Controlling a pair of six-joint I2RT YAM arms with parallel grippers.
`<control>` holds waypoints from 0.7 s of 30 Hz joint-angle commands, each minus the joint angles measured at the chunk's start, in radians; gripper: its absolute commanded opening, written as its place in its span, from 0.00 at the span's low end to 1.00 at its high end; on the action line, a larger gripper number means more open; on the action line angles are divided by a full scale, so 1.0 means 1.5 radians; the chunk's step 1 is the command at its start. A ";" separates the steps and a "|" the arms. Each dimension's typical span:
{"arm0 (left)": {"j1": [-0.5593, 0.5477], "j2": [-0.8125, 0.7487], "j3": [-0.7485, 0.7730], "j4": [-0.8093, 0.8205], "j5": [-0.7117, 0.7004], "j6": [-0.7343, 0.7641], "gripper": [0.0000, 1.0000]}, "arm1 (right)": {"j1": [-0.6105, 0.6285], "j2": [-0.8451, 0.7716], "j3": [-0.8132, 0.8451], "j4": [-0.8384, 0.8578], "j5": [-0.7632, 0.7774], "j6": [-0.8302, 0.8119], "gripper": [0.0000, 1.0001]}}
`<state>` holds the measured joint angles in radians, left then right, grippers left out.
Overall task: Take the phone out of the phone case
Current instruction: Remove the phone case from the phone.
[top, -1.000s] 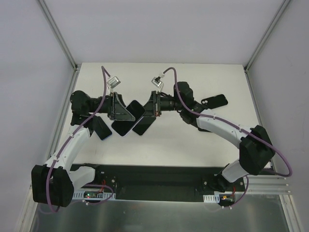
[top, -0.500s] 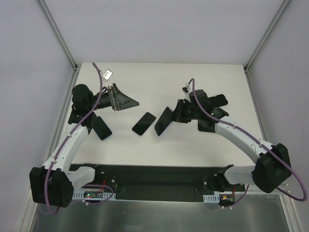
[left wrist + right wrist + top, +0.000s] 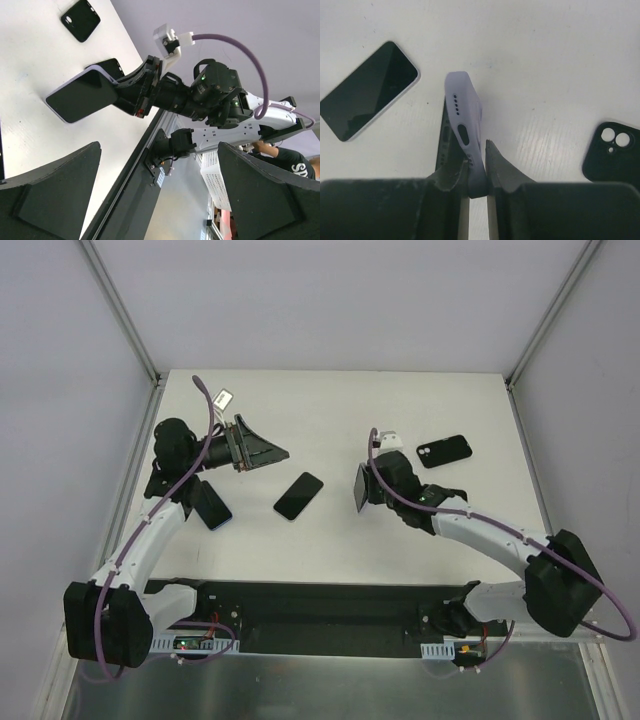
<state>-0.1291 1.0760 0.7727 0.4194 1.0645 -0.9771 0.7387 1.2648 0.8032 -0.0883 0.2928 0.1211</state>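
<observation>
Matt lavender case (image 3: 470, 115) (rubbery-looking), glossy-screened loose phone (image 3: 367, 97), smooth matt white table (image 3: 560, 60)

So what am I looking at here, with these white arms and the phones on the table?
These are two robot arms, a left arm and a right arm, bolted at the near edge of a white table. One picture looks down from a fixed camera above. The other two come from a camera on each wrist. On the table lie a bare phone, dark screen up, a black case, and another dark phone or case beside the left arm. The right fingers pinch a lilac case. The left fingers stand wide open, holding nothing.
</observation>
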 commanded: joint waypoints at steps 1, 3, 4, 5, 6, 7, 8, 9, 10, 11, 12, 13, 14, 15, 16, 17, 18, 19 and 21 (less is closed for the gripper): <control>0.004 -0.010 -0.013 0.015 -0.006 0.000 0.99 | 0.020 0.053 0.016 0.095 0.074 -0.033 0.01; 0.004 -0.012 -0.018 0.013 -0.007 -0.001 0.99 | 0.019 0.068 0.012 0.090 0.077 -0.015 0.01; 0.005 -0.013 -0.019 0.011 -0.007 -0.001 0.99 | 0.020 0.082 0.008 0.088 0.079 -0.011 0.01; 0.004 -0.014 -0.022 0.010 -0.006 -0.001 0.99 | 0.020 0.088 0.007 0.083 0.079 -0.008 0.01; 0.004 -0.013 -0.023 0.009 -0.006 -0.001 0.99 | 0.019 0.096 0.006 0.081 0.080 -0.004 0.01; 0.004 -0.012 -0.025 0.008 -0.006 -0.001 0.99 | 0.019 0.110 0.003 0.078 0.078 -0.002 0.01; 0.004 -0.011 -0.028 0.008 -0.006 -0.002 0.99 | 0.019 0.116 0.002 0.077 0.076 -0.001 0.01; 0.004 -0.008 -0.028 0.008 -0.007 -0.002 0.99 | 0.019 0.123 0.003 0.075 0.072 0.001 0.01; 0.003 -0.005 -0.029 0.008 -0.010 -0.005 0.99 | 0.019 0.137 0.003 0.074 0.062 0.003 0.01; 0.000 0.000 -0.033 0.008 -0.012 -0.006 0.99 | 0.018 0.144 0.005 0.073 0.056 0.004 0.01; -0.001 0.002 -0.034 0.008 -0.012 -0.006 0.99 | 0.019 0.151 0.007 0.072 0.050 0.007 0.02; -0.003 0.007 -0.035 0.008 -0.012 -0.008 0.99 | 0.019 0.166 0.010 0.071 0.044 0.009 0.01; -0.004 0.009 -0.038 0.008 -0.013 -0.008 0.99 | 0.019 0.173 0.016 0.066 0.042 0.011 0.01; -0.005 0.010 -0.039 0.008 -0.014 -0.008 0.99 | 0.018 0.180 0.019 0.065 0.042 0.012 0.01; -0.005 0.007 -0.040 0.008 -0.014 -0.008 0.99 | 0.017 0.197 0.024 0.062 0.038 0.013 0.01; -0.005 0.007 -0.040 0.008 -0.013 -0.008 0.99 | 0.015 0.206 0.027 0.062 0.037 0.015 0.02; -0.005 0.005 -0.040 0.008 -0.013 -0.008 0.99 | 0.010 0.221 0.033 0.062 0.033 0.016 0.02; -0.005 0.003 -0.040 0.008 -0.013 -0.007 0.99 | 0.007 0.228 0.037 0.045 0.025 0.017 0.03; -0.005 0.001 -0.039 0.007 -0.013 -0.006 0.99 | 0.001 0.250 0.049 0.039 0.021 0.016 0.04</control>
<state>-0.1310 1.0920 0.7128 0.4049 1.0515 -0.9867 0.7624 1.5036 0.8974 0.0967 0.3878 0.1150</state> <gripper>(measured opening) 0.992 0.151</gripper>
